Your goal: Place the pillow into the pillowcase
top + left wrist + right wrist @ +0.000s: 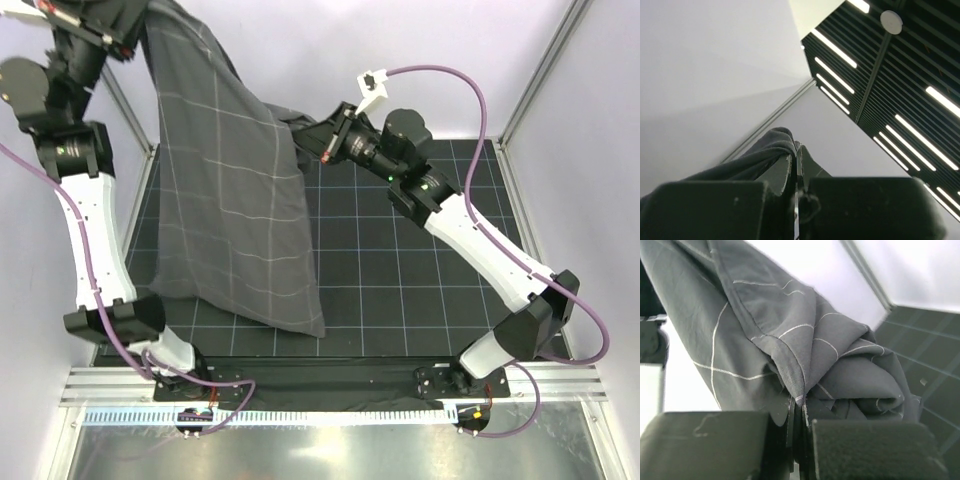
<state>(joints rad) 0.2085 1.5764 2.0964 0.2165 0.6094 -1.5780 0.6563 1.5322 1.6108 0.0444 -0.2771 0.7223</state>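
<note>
Left hand (pixel 796 150) is clamped tight on a bunched edge of the pillowcase (pixel 235 200), raised high at the far left corner, its camera looking up at the ceiling lights (pixel 920 135). Right hand (pixel 799 407) is likewise pressed closed on a fold of the same dark grey checked cloth, lower and nearer the middle of the table's far side. From the left hand the pillowcase hangs as a long slanted sheet, its lower end resting on the black gridded table (pixel 420 290) towards the near left. A crumpled gather runs across to the right hand. White walls (pixel 600 200) enclose the table.
</note>
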